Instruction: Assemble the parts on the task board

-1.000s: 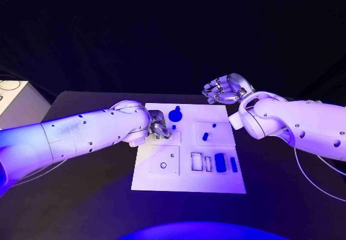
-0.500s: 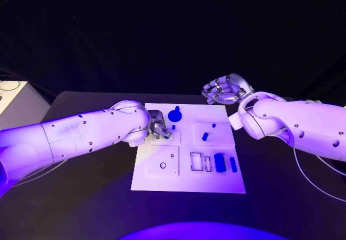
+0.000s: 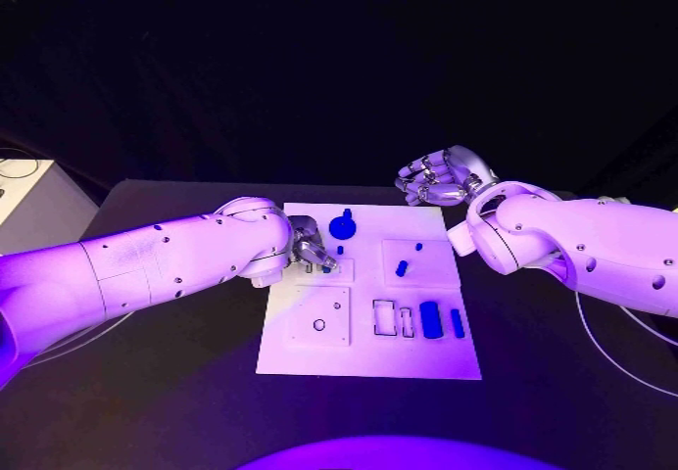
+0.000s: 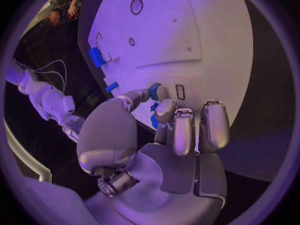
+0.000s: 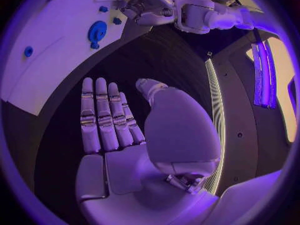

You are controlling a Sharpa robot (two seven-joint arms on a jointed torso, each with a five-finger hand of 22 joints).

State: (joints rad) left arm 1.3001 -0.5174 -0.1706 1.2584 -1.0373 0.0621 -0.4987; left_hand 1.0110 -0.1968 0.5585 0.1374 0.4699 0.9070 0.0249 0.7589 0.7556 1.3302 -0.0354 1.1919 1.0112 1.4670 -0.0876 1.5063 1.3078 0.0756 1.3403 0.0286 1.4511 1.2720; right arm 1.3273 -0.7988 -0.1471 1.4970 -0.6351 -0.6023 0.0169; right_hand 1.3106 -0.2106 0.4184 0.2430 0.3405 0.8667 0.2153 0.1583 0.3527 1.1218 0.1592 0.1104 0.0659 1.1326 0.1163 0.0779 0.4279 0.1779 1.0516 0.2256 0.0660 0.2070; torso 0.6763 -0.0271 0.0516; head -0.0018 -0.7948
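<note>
Reaching over the left edge of the white task board (image 3: pixel 364 360), the left hand (image 3: pixel 311 253) has its fingers curled down over the plate; in the left wrist view its fingertips (image 4: pixel 154 91) close around a small blue part (image 4: pixel 154 120), pinching it above the board surface. The right hand (image 3: pixel 444 176) hovers off the board, beyond its far right corner over the black table (image 3: pixel 169 392), with straight fingers held together, holding nothing.

Parts on the board: a round blue disc with a stub (image 3: pixel 344 226) sits at the far edge, just right of the left hand. A short blue peg (image 3: pixel 403 266) lies in the square plate on the right side. Nearer, a blue rectangular block (image 3: pixel 431 319) and a slim blue bar (image 3: pixel 458 320) stand side by side on the board at the near right, beside two empty rectangular outlines (image 3: pixel 384 315). A square panel with a small round hole (image 3: pixel 319 323) lies at the near left.

From the right wrist view the disc (image 5: pixel 96 32) and the left hand (image 5: pixel 145 5) appear on the far side of the board
</note>
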